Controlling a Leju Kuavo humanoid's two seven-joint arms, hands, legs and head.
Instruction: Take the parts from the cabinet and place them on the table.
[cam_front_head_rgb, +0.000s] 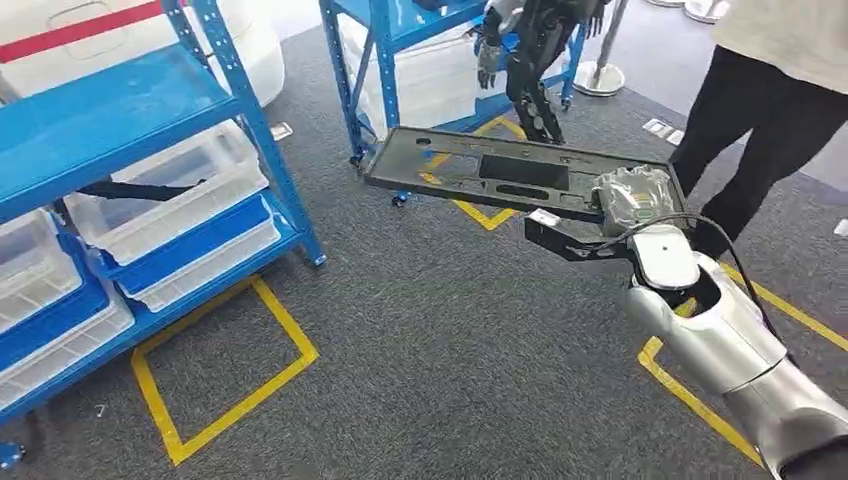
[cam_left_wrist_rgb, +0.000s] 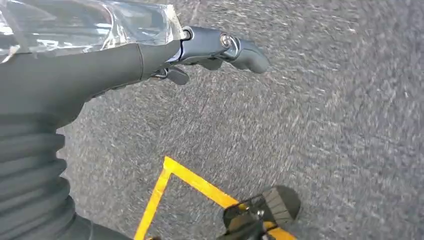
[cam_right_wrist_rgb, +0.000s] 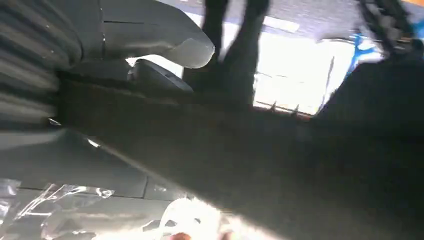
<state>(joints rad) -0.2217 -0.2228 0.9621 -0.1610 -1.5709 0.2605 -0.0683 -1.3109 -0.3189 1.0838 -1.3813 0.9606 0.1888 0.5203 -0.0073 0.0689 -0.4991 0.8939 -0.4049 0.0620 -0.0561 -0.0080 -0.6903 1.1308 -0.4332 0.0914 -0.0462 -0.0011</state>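
A long flat black plastic part (cam_front_head_rgb: 490, 172) with cut-outs hangs level above the carpet in the head view. My right hand (cam_front_head_rgb: 630, 200), wrapped in clear film, grips its right end. In the right wrist view the same part (cam_right_wrist_rgb: 250, 150) runs as a dark band across the picture, close under the hand's grey thumb (cam_right_wrist_rgb: 170, 47). In the left wrist view my left hand (cam_left_wrist_rgb: 100, 65) hangs above the carpet with its fingers (cam_left_wrist_rgb: 225, 47) stretched out and nothing in it.
Blue shelving (cam_front_head_rgb: 110, 120) with white bins (cam_front_head_rgb: 170, 200) stands at the left, and a second blue rack (cam_front_head_rgb: 400, 40) at the back. Another robot's dark arm (cam_front_head_rgb: 530, 60) hangs near that rack. A person in black trousers (cam_front_head_rgb: 760, 130) stands at the right. Yellow tape squares (cam_front_head_rgb: 230, 370) mark the carpet.
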